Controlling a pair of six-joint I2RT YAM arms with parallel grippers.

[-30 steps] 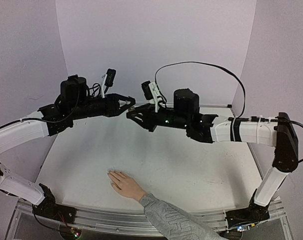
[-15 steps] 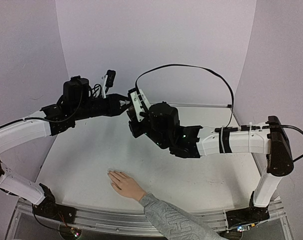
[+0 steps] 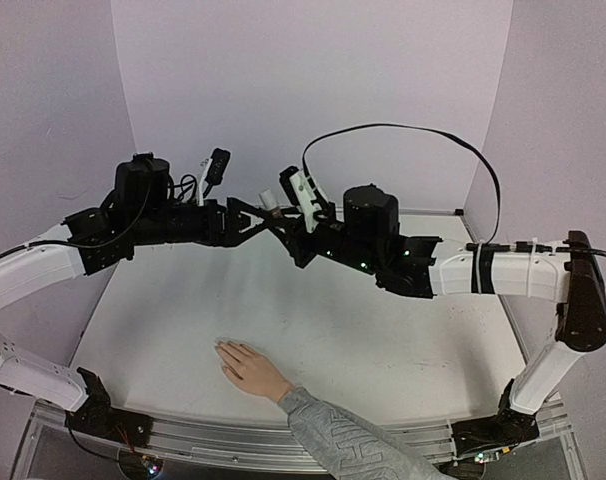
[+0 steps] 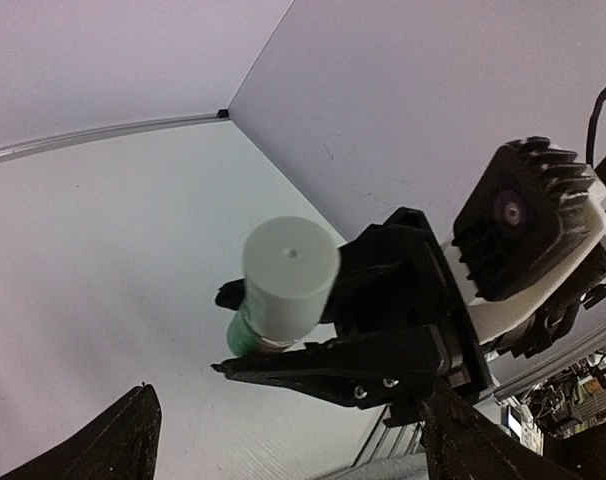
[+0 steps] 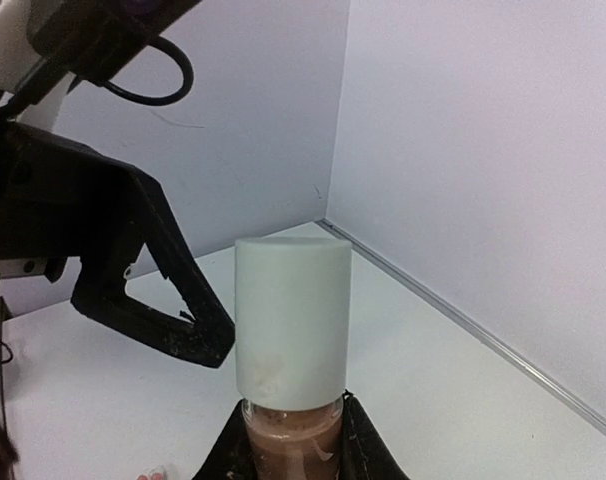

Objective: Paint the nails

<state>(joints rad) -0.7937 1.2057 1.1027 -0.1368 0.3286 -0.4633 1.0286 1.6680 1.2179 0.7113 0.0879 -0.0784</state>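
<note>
The right gripper (image 3: 279,213) clamps the small, light, clear bottle (image 5: 288,350) low, so the spread-open left gripper (image 3: 251,214) should grip its smooth white round cap (image 4: 291,268) firmly around the side.

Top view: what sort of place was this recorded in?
Probably a robotics test booth, not a salon: plain pale walls box in a white table, a left arm and right arm stand on a metal rail, and a person's hand lies on it.

A hand (image 3: 245,368) lies on the table (image 3: 413,335) near its front edge, left of centre. Well behind and above it, the right gripper (image 5: 293,445) holds a bottle (image 5: 290,320). The left gripper (image 3: 255,218), fingers spread, is just left of the bottle.
</note>
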